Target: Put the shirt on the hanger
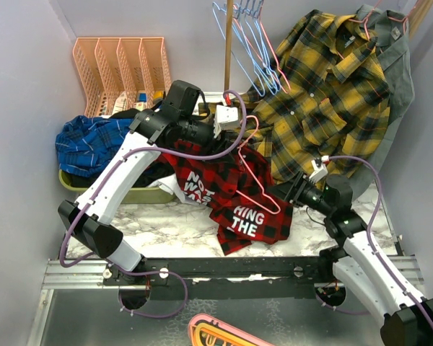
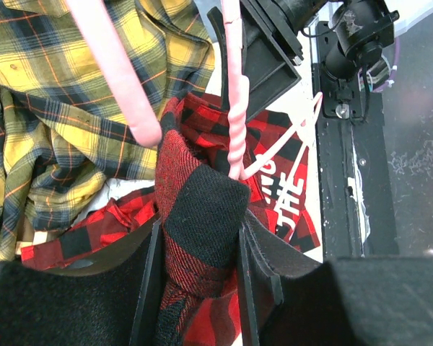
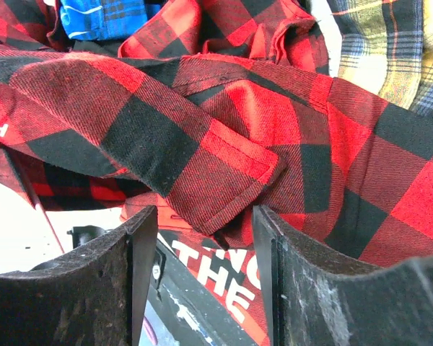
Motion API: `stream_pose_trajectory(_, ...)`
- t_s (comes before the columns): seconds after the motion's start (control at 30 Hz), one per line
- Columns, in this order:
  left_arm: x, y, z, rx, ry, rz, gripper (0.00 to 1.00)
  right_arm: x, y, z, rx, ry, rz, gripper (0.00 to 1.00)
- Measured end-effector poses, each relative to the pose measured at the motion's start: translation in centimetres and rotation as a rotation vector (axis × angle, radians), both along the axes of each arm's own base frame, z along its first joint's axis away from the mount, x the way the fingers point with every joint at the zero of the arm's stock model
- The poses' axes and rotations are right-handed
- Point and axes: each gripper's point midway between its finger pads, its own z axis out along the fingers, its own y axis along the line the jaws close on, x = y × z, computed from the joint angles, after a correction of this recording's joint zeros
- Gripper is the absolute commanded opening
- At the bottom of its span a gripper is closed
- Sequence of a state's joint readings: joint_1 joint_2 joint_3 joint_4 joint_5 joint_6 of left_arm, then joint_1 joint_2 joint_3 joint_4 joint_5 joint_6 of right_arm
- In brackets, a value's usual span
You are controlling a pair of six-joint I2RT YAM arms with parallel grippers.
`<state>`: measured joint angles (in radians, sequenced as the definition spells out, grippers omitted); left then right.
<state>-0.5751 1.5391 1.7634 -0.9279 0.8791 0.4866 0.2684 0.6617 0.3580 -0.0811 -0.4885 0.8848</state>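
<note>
The red-and-black plaid shirt point(image 1: 234, 205) hangs from my left gripper over the marble table at centre, its white lettering showing. The pink wire hanger point(image 1: 263, 187) is partly inside it, hook toward the back. My left gripper point(image 1: 231, 124) is at the shirt's upper end. In the left wrist view it point(image 2: 198, 229) is shut on a bunched fold of the shirt point(image 2: 202, 209), right beside the hanger's twisted neck point(image 2: 236, 130). My right gripper point(image 1: 285, 191) is at the shirt's right edge. In the right wrist view it point(image 3: 202, 216) is open, with a shirt flap point(image 3: 224, 108) just beyond the fingertips.
A yellow-and-black plaid shirt point(image 1: 325, 94) hangs at back right over a grey garment point(image 1: 398, 68). Light blue hangers point(image 1: 249, 43) hang on a wooden pole. A blue plaid shirt point(image 1: 94, 140) lies in a green bin point(image 1: 141, 193). An orange rack point(image 1: 123, 65) stands at back left.
</note>
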Motion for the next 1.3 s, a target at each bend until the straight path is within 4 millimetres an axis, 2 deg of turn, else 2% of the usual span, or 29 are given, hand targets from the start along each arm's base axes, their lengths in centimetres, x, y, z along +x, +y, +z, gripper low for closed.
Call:
stream_pose_trajectory(0.1,0.0,0.0,0.0,0.000,0.001,0.001,0.00,0.1,0.0,0.0,0.000,-0.003,0.001,0.54)
stream_pose_trajectory(0.23,0.1,0.0,0.0,-0.002,-0.001,0.002,0.00,0.2,0.1,-0.4,-0.004,0.015,0.007,0.47)
stream_pose_trajectory(0.33,0.1,-0.1,0.1,-0.004,-0.001,0.003,0.00,0.4,0.3,-0.1,0.008,0.005,0.014,0.33)
stream_pose_trajectory(0.47,0.1,-0.1,0.1,-0.005,0.000,0.004,0.00,0.8,0.6,-0.1,0.014,-0.003,0.020,0.05)
stream_pose_trajectory(0.5,0.1,-0.1,0.1,-0.006,-0.001,0.005,0.00,0.9,0.6,-0.2,0.010,0.002,0.021,0.01)
stream_pose_trajectory(0.77,0.8,0.1,0.0,0.010,-0.022,0.033,0.00,1.3,0.0,0.7,-0.024,-0.044,-0.006,0.01)
stream_pose_trajectory(0.87,1.4,0.3,0.0,0.026,-0.046,0.063,0.00,1.3,-0.6,0.5,-0.049,-0.045,-0.037,0.01)
stream_pose_trajectory(1.07,3.3,0.8,1.7,0.046,-0.145,0.140,0.00,1.1,-1.8,-0.1,-0.097,-0.030,-0.101,0.01)
stream_pose_trajectory(1.3,5.6,1.5,2.6,0.088,-0.238,0.217,0.00,1.5,-2.5,2.1,-0.138,-0.060,-0.128,0.01)
